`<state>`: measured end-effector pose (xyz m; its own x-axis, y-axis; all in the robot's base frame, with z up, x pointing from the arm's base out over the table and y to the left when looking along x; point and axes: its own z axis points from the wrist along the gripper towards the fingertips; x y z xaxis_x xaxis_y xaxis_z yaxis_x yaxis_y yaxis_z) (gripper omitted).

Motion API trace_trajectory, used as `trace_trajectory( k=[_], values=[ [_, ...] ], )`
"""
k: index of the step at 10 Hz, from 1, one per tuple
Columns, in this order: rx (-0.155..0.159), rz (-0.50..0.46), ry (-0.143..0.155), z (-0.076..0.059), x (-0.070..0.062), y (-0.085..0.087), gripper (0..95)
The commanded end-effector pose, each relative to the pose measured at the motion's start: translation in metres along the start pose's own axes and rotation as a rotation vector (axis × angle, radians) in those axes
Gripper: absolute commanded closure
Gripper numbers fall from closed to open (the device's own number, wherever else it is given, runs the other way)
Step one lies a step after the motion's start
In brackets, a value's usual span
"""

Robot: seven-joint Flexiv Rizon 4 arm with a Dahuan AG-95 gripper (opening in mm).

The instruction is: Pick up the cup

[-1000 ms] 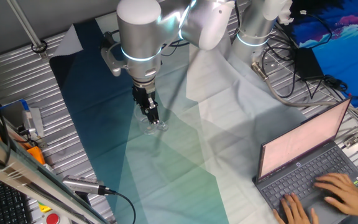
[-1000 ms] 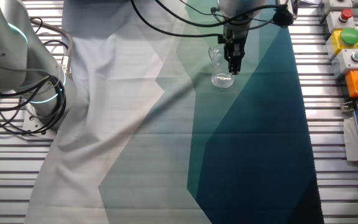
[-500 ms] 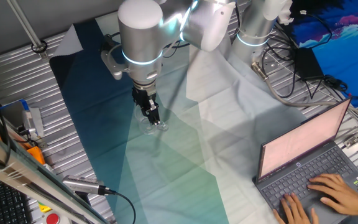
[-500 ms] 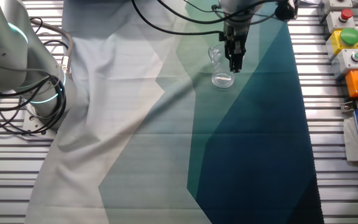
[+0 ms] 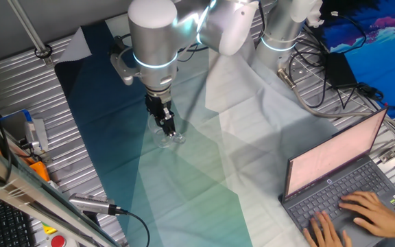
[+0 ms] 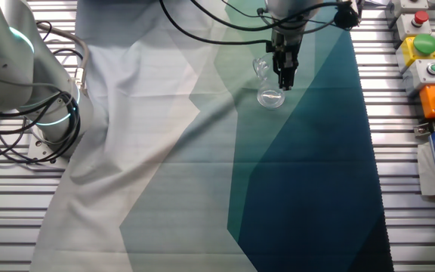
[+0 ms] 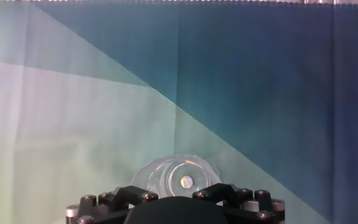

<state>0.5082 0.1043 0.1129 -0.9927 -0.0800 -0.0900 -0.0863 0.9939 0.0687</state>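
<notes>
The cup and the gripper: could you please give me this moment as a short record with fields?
cup: clear glass cup, upright on the cloth
cup handle: cannot tell from these views
gripper: gripper low at the cup, fingers pointing down; open
surface: cloth in blue, green and white patches over the table
hand view: cup at the bottom edge, partly hidden by the gripper body
bystander: hands typing on a laptop
</notes>
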Motion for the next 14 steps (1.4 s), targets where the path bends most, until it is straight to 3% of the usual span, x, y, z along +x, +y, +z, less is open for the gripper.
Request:
trace_trajectory(
  k=[1,7,8,12,14],
  values=[
    [0.027,-0.020,0.001,0.0001,0.0007,-0.0003,19.0],
    [0.019,-0.019,0.002,-0.0011,0.0007,-0.0001,19.0],
    [0.020,-0.019,0.002,-0.0011,0.0007,-0.0001,0.0],
    [0.019,-0.027,-0.001,-0.0012,0.0004,-0.0001,0.0],
    [0.035,-0.041,-0.004,-0.0012,0.0000,-0.0001,0.0]
  ],
)
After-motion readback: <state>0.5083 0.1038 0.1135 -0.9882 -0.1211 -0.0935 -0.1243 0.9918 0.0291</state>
